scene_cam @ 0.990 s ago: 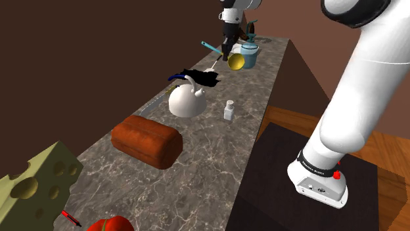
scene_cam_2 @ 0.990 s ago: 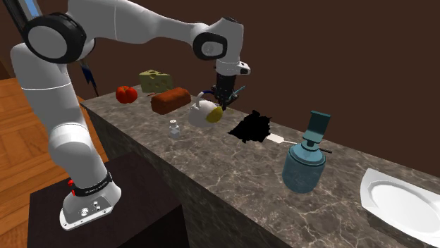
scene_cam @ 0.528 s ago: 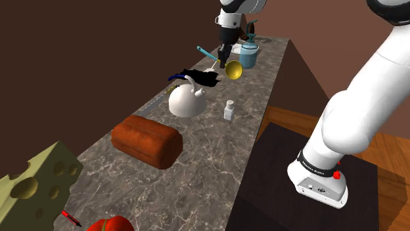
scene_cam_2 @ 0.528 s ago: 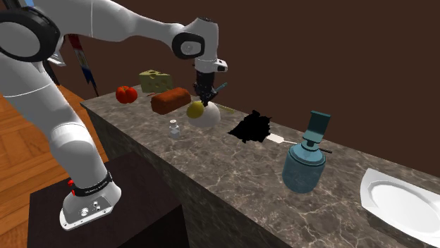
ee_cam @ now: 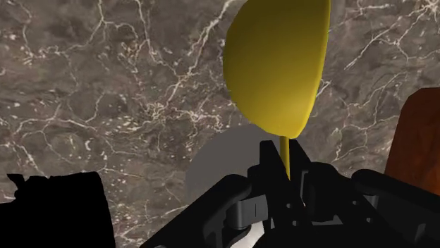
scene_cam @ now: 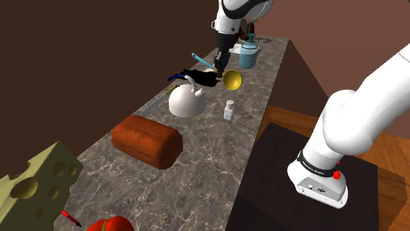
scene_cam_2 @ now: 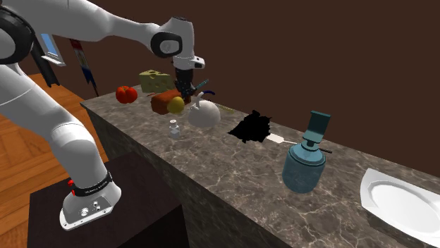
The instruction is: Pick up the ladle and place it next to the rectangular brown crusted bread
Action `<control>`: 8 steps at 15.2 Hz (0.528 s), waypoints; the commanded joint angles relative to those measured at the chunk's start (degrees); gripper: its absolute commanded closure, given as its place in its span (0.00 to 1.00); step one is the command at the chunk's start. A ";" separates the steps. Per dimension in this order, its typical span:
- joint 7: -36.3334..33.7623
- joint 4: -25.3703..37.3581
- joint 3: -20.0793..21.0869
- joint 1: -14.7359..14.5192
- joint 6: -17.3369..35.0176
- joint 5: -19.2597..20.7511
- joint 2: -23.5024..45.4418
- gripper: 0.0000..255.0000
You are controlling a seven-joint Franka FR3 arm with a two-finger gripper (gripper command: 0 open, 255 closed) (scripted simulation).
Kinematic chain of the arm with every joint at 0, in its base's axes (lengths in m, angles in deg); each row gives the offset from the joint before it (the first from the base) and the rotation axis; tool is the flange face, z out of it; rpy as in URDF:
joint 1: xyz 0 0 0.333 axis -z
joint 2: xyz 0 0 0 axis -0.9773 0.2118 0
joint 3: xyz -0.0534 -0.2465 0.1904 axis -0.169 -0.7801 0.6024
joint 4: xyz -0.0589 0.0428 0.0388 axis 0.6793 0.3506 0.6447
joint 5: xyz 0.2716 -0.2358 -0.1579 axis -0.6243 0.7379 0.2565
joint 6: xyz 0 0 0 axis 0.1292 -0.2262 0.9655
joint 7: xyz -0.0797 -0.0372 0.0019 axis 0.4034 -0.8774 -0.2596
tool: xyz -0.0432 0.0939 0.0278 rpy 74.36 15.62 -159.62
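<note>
Ladle (scene_cam: 230, 80): a smooth, glossy yellow bowl on a thin yellow stem, with a teal handle slanting up behind the gripper (scene_cam: 219, 65). The gripper is clamped narrow on the stem, holding the ladle off the counter (scene_cam: 217, 151), which is grey-brown marble veined in white.

In the shoulder view the bowl hangs just beside the white, rounded kettle (scene_cam: 187, 100) and above the small white shaker (scene_cam: 229, 110). The bread (scene_cam: 146, 139), a rectangular loaf with a rough red-brown crust, lies well apart from it down the counter.

The second exterior view lines things up otherwise. There the ladle (scene_cam_2: 175, 104) overlaps the near end of the bread (scene_cam_2: 166, 101), under the gripper (scene_cam_2: 186, 90) and beside the kettle (scene_cam_2: 204, 113). This view also takes in a jagged flat black shape (scene_cam_2: 252, 127), a teal pump dispenser (scene_cam_2: 305, 162) and a white plate (scene_cam_2: 395, 204) farther along the counter (scene_cam_2: 211, 158).

The wrist view gives the grip itself: the black gripper (ee_cam: 285, 163) pinches the stem just below the ladle's (ee_cam: 278, 63) rounded underside. Marble counter (ee_cam: 106, 84) lies beneath, and a corner of the bread (ee_cam: 419, 134) shows to one side.
</note>
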 commanded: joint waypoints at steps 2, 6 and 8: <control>-4.13 -3.59 2.89 -1.42 1.07 -0.50 -3.08 1.00; -9.54 -6.90 6.92 -3.45 1.72 -1.70 -6.50 1.00; -12.26 -8.17 9.01 -4.54 2.02 -2.48 -7.86 1.00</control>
